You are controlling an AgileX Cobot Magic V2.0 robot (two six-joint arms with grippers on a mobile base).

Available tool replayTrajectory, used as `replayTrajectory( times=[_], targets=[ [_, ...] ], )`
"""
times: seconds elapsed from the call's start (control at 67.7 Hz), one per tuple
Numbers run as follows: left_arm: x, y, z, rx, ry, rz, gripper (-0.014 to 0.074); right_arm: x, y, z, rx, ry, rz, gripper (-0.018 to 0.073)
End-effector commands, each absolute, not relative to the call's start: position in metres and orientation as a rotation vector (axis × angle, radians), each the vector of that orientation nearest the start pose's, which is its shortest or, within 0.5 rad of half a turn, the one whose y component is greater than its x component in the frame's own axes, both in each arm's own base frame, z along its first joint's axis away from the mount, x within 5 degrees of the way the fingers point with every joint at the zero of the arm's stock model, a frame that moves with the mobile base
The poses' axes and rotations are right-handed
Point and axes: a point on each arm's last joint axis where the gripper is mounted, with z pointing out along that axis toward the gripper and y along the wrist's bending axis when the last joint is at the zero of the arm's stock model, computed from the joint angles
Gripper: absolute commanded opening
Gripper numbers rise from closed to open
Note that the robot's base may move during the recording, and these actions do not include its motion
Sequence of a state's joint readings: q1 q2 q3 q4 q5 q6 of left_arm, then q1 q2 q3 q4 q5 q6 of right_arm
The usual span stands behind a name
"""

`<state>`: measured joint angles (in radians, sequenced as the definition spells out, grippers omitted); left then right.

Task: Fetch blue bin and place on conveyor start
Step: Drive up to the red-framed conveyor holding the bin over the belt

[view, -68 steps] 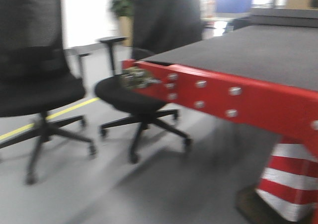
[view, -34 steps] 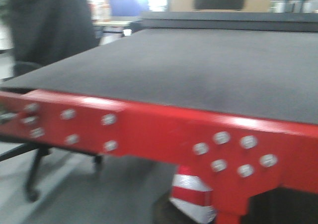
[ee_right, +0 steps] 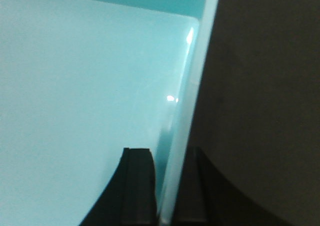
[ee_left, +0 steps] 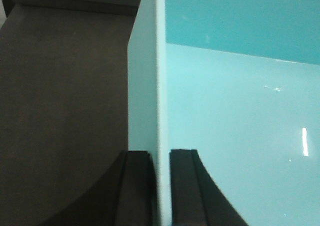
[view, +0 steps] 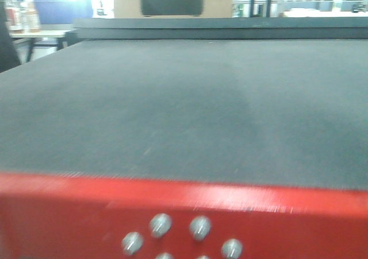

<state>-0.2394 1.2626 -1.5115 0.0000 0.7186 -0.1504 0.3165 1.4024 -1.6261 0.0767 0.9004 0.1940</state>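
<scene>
Fetching looks done: the left gripper (ee_left: 160, 158) pinches one wall of the empty bin (ee_left: 235, 136) and the right gripper (ee_right: 167, 153) pinches the opposite wall, both sets of jaws nearly closed on the plastic. The belt (ee_left: 60, 110) shows dark beside the bin in both wrist views, touching or not I cannot tell, so setting down and release remain. Farther off, the belt runs to a cardboard box (view: 172, 3) at top centre.

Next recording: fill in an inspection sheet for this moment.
Surface: belt, dark; nothing on it in the front view.
Job's things: bin, aqua, visible inside empty; whether it touches the belt, cannot tell.
Clutter: nothing seen.
Claws: left claw shut on one bin wall; right claw shut on another wall.
Cables: nothing seen.
Surroundings: red frame with bolts; cardboard box behind the belt.
</scene>
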Motion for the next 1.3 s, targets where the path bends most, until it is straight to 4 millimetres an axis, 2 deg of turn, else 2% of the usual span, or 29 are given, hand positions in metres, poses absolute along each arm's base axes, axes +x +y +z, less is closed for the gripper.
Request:
replayTrajectory(
  times=[0.0, 1.284],
  targets=[
    [0.2547, -0.0636, 0.4843, 0.073, 1.879, -0.290, -0.0111, 0.2780, 0.0951, 0.4638, -0.140, 2.133, 0.370, -0.0151],
    [0.2547, -0.0636, 0.4843, 0.073, 1.879, -0.290, -0.0111, 0.2780, 0.0951, 0.4638, -0.140, 2.133, 0.370, -0.0151]
  ],
)
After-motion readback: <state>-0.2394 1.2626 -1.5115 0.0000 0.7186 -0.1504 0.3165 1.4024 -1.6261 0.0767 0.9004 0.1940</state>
